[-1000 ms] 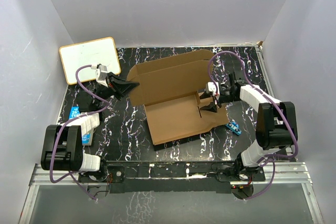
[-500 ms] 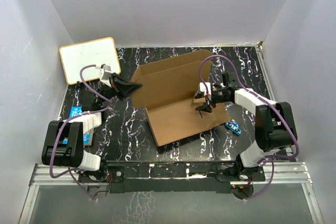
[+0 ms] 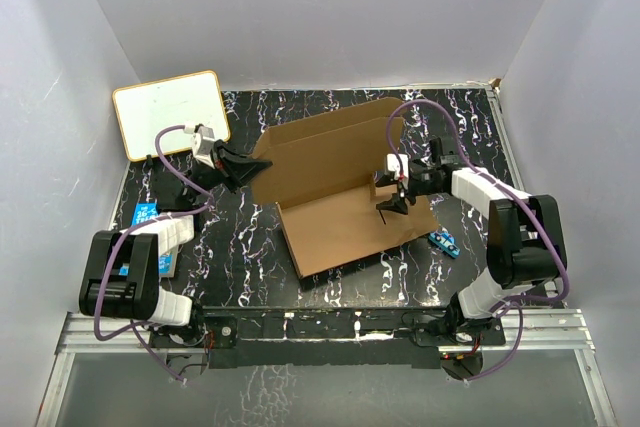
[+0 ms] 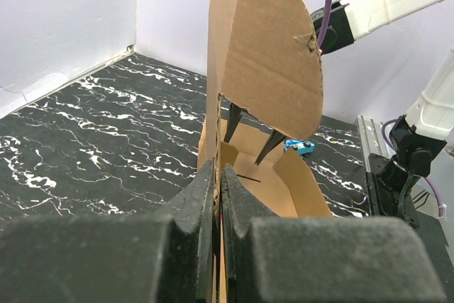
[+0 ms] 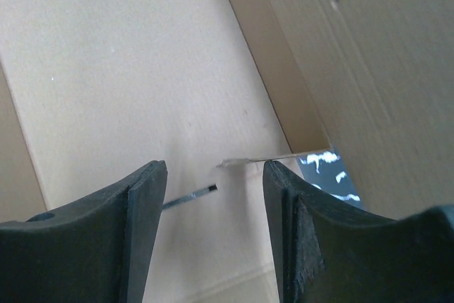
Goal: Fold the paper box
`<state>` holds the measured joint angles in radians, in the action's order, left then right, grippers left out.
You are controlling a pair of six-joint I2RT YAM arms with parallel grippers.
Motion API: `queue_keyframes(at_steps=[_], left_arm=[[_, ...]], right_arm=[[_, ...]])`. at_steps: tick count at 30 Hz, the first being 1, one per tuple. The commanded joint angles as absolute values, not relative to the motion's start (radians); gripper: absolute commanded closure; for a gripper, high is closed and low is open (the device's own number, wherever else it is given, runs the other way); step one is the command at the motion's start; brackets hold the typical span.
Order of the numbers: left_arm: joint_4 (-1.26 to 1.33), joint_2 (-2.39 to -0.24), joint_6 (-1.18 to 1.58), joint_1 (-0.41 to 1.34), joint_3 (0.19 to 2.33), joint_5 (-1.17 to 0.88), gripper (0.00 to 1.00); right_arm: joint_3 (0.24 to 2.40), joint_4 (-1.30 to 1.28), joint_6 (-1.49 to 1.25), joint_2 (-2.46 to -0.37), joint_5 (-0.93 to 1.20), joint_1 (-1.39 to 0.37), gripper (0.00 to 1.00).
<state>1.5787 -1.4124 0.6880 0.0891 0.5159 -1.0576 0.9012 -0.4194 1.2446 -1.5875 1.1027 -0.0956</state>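
Paper box [image 3: 345, 227] at counter [image 3: 240, 267] centre: base panel flat, rear wall upright. Right arm bent inward from right edge, right end effector [image 3: 392, 205] spread, tips down over base panel. Left arm stretched along left edge, left end effector [image 3: 250, 169] pinching upright wall's left end.

Black table [image 3: 240, 277] with white marble veining, bounded by pale walls on the left, far and right sides. Box [image 3: 340, 232] is laid centre-right: base panel flat on the top, far panel stood up behind it. White board [image 3: 170, 112] is sat at the far-left corner, partly past the table edge; flat or leaning cannot be told. Blue book [image 3: 145, 214] is laid at the left edge, partly hidden. Small blue piece [image 3: 445, 242] is laid just beside the box's near-right corner, not touching it.
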Motion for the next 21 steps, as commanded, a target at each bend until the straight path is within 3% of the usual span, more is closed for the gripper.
queue_keyframes(at_steps=[1,13,21], left_arm=[[1.553,-1.373,0.633,0.094,0.518,-1.046,1.0],[1.577,-1.329,0.647,0.074,0.526,-1.074,1.0],[1.797,-1.404,0.799,0.07,0.559,-1.086,1.0]], right_arm=[[0.966,-0.55,1.405,-1.578,1.209,-0.016,0.38],[1.052,-0.765,1.558,-1.574,1.28,0.198,0.42],[1.033,-0.44,1.193,-1.592,1.255,0.227,0.48]])
